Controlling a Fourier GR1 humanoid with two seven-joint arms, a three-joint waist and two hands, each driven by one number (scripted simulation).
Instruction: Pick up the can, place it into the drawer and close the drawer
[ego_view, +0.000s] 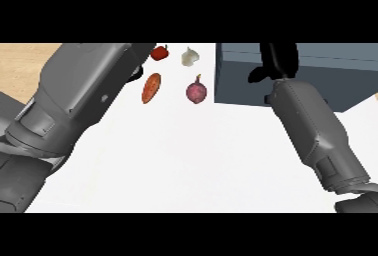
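The can shows nowhere in the head view. The closed drawer (310, 75) is a blue-grey box at the upper right of the white counter (192, 150). My right forearm runs up from the lower right, and my right hand (276, 60) hangs over the drawer's left part with its fingers stretched straight away from me and the thumb out to the left. Nothing shows between its fingers. My left forearm fills the left side. Only a dark bit of the left hand (136, 73) peeks out beside it, and the rest is hidden.
Left of the drawer lie a red pepper (160, 52), a white garlic bulb (190, 56), an orange sweet potato (151, 88) and a purple onion (196, 92). A wooden surface (22, 65) borders the counter at the far left.
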